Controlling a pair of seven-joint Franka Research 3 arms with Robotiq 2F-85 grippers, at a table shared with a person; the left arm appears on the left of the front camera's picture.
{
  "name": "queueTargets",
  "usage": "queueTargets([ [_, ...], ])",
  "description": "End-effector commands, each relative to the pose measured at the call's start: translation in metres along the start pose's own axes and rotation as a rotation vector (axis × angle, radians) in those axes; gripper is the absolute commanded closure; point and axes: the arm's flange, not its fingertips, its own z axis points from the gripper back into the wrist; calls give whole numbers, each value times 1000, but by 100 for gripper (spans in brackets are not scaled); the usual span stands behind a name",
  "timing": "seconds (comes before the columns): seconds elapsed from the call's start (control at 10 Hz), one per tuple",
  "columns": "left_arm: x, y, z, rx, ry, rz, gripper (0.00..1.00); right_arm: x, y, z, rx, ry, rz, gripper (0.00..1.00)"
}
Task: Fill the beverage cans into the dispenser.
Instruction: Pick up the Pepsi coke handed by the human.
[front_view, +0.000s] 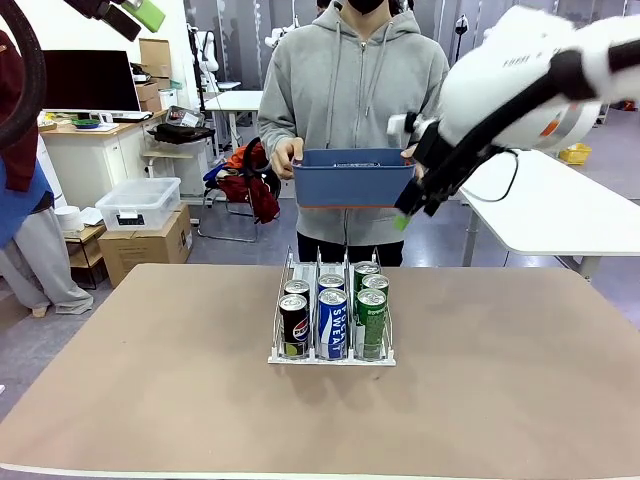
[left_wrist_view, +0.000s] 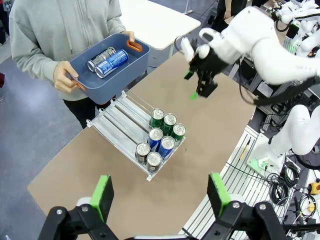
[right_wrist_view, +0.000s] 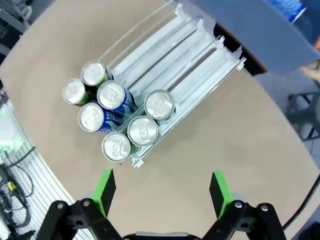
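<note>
The dispenser (front_view: 305, 264) stands mid-table with several beverage cans upright at its front lip: two black (front_view: 294, 322), two blue-white (front_view: 332, 322), three green (front_view: 371, 320). From above, the dispenser (left_wrist_view: 117, 120) has bare rear lanes. Behind it a person holds a blue bin (front_view: 355, 178) in both hands; in the bin (left_wrist_view: 135, 60) lie a black can (left_wrist_view: 101, 57) and a blue can (left_wrist_view: 113, 63). My right gripper (front_view: 410, 212) hangs open beside the bin's right end, high over the dispenser (right_wrist_view: 175, 50) and its cans (right_wrist_view: 112, 96). My left gripper (left_wrist_view: 160, 192) is open, raised far up at the left (front_view: 135, 14).
The brown table (front_view: 150, 400) has free surface at the rack's left, right and front. Beyond its far edge stand a white table (front_view: 560, 205) at the right, and a cardboard box (front_view: 145, 245) with a clear plastic box on it at the left. Another person (front_view: 20, 200) stands at the left edge.
</note>
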Motion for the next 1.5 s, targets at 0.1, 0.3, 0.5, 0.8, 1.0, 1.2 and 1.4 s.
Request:
queueTargets([
  [0.1,-2,1,-1,-1,2,3,0,1,-21,82,132,-70,-52,0],
  [0.3,-2,1,-1,-1,2,3,0,11,-29,139,154,-98,-65,0],
  [0.5,-2,1,-1,-1,2,3,0,15,-40,192,171,-118,-71,0],
  [0.8,-2,1,-1,-1,2,3,0,19,-32,258,133,-147,-76,0],
  [1.0,-2,1,-1,-1,2,3,0,25,-18,277,77,-219,-71,0],
  [1.2,-2,1,-1,-1,2,3,0,33,-5,289,57,-255,-26,0],
  [1.4,-2,1,-1,-1,2,3,0,28,-6,292,73,-235,-27,0],
])
